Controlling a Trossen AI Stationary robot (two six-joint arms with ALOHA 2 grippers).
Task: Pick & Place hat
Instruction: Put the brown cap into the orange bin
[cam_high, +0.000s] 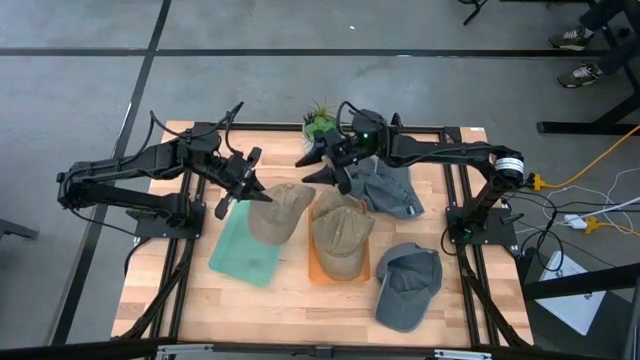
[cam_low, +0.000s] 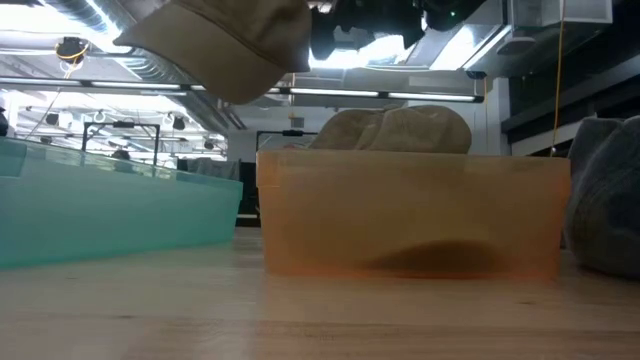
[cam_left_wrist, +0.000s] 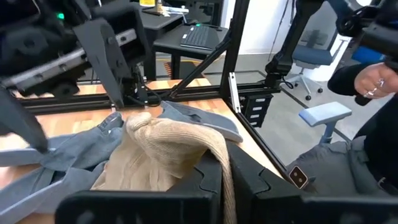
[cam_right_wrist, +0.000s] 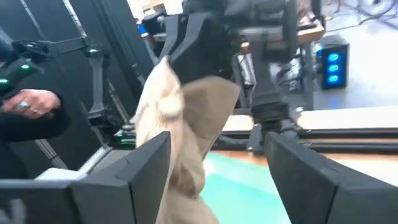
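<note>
Here, a tan hat (cam_high: 277, 213) hangs in mid-air over the right edge of the teal bin (cam_high: 243, 252), pinched by its edge in the left gripper (cam_high: 243, 187), whose jaws are pressed tight on the cloth. The right gripper (cam_high: 322, 165) stands just beside it with jaws spread, holding nothing. The hat looks light and floppy: soft cotton that sags and folds under its own weight, with only the brim likely to keep any shape, so the brim or a gathered fold of crown seems the surest hold. An orange bin (cam_high: 340, 268) next door already carries two tan hats (cam_high: 342, 235); a grey cap (cam_high: 408, 285) lies on the table (cam_high: 290, 310) at the front, another grey hat (cam_high: 390, 190) under the right arm, a small green plant (cam_high: 320, 122) behind. The two grippers crowd each other closely above the bins.
</note>
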